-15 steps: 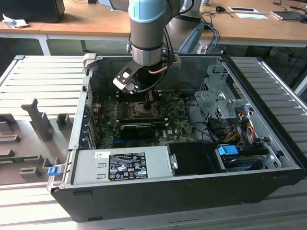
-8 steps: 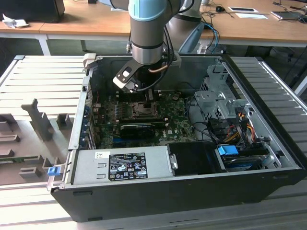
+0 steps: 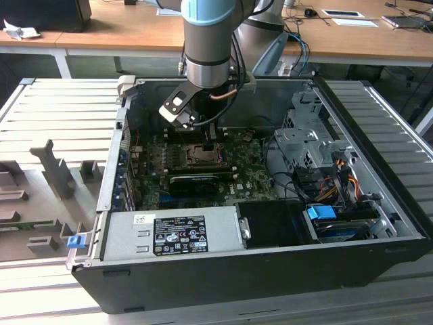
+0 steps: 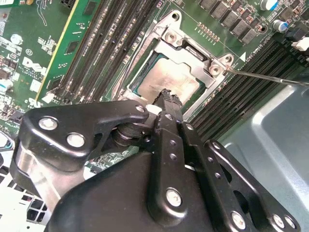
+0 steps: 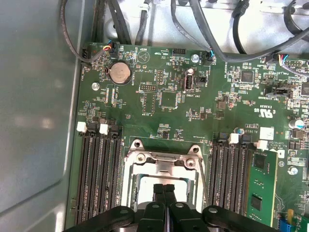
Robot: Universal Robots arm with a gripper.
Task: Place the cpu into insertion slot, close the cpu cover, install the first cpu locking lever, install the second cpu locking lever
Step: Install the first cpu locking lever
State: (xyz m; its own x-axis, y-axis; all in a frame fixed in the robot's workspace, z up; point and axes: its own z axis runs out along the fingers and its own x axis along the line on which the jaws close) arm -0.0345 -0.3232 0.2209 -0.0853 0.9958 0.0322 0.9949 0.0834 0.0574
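The cpu (image 4: 171, 77), a pale silver square, lies in the insertion slot (image 4: 170, 21) on the green motherboard (image 5: 169, 101). The cpu cover (image 4: 195, 54), a metal frame with a window, lies flat over the chip's edges. A thin locking lever (image 4: 263, 77) sticks out sideways from the socket's corner, free of any catch. My gripper (image 4: 166, 94) hangs just above the chip with its black fingers (image 5: 158, 191) pressed together and nothing between them. In the exterior view the gripper (image 3: 210, 137) is inside the open computer case, right over the socket (image 3: 203, 156).
Black memory slots (image 5: 99, 174) flank the socket on both sides, and a green memory module (image 5: 263, 186) stands in one. Cables (image 5: 203, 29) run along the board's far edge. A black finned card (image 3: 196, 181), a power supply (image 3: 176, 233) and a drive cage (image 3: 304, 142) crowd the case.
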